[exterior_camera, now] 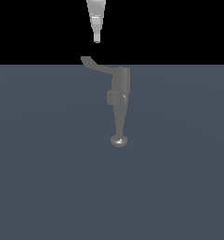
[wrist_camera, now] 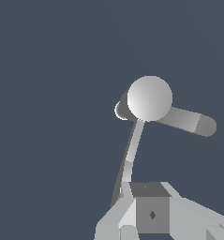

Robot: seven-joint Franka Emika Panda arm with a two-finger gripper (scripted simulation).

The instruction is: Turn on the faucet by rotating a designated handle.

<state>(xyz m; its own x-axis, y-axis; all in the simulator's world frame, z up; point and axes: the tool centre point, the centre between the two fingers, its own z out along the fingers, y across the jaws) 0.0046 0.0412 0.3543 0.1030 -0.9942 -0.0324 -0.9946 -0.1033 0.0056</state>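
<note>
The gray faucet [exterior_camera: 120,84] stands on the blue-gray floor, its tapering stem ending in a round foot [exterior_camera: 118,140]. Its thin curved handle [exterior_camera: 94,64] juts out toward the exterior view's left, upturned tip outermost. My white gripper [exterior_camera: 96,40] hangs a little above that tip, apart from it, fingers together with nothing between them. In the wrist view the faucet's pale round knob [wrist_camera: 150,98] hides most of the body, and the handle [wrist_camera: 132,150] runs from it toward my gripper [wrist_camera: 150,206], its tip ending just beside the fingertips.
A flat blue-gray floor [exterior_camera: 48,164] spreads around the faucet, with black background above it. No other objects are in sight.
</note>
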